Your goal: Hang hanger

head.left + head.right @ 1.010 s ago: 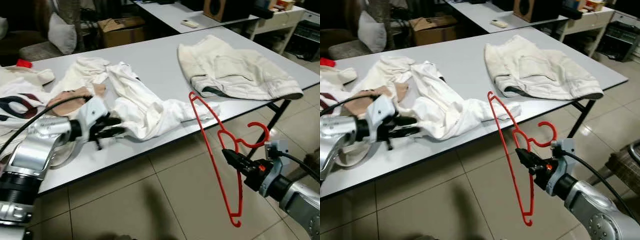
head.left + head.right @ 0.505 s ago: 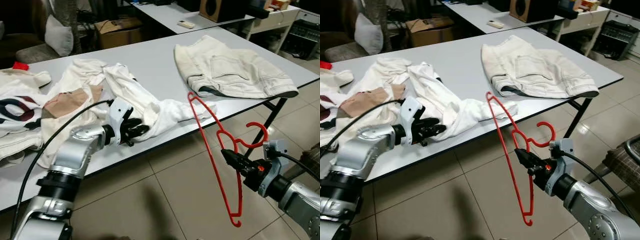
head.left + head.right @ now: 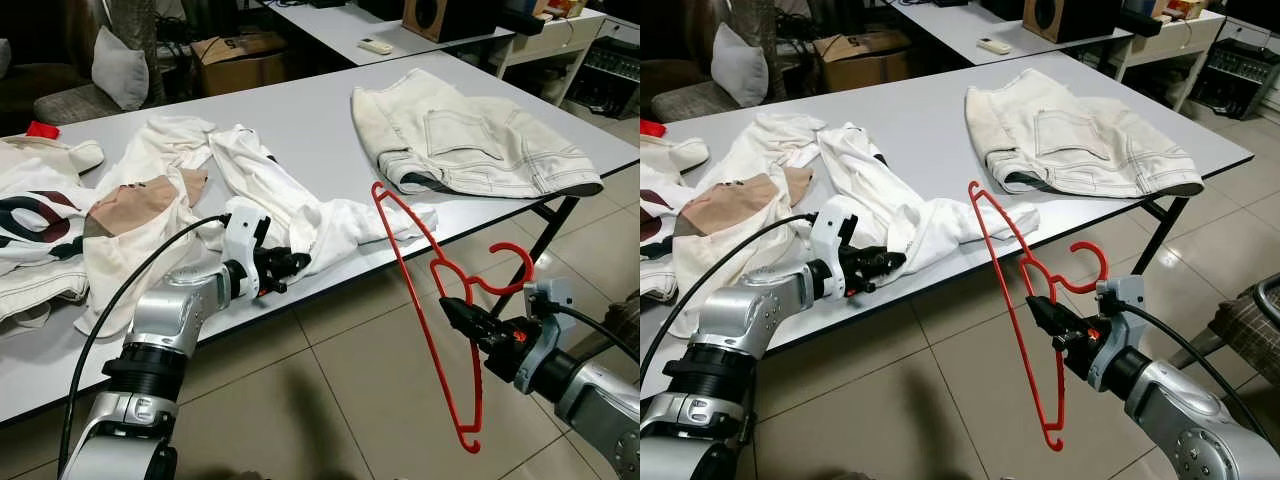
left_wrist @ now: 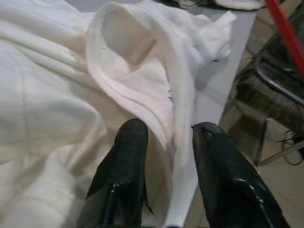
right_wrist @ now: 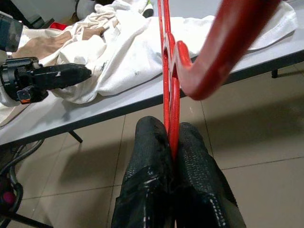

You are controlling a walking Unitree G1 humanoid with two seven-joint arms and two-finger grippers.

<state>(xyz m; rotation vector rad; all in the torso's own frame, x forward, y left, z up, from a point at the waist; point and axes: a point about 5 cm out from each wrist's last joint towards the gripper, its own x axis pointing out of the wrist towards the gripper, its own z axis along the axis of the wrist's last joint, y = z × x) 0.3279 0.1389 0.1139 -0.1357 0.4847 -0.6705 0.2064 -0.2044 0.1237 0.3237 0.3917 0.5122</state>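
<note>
Holding the red hanger [image 3: 428,300] off the table's [image 3: 320,130] front edge, right gripper [image 3: 447,309] clamped at its neck; left gripper [image 4: 166,142] spread apart around the white shirt's [image 3: 290,205] ribbed hem.

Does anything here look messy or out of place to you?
Yes. The clothes lie crumpled rather than folded: a white shirt is bunched near the table edge, where the left claw reaches with open fingers. The right claw holds a red hanger tilted over the floor, with nothing on it.
</note>
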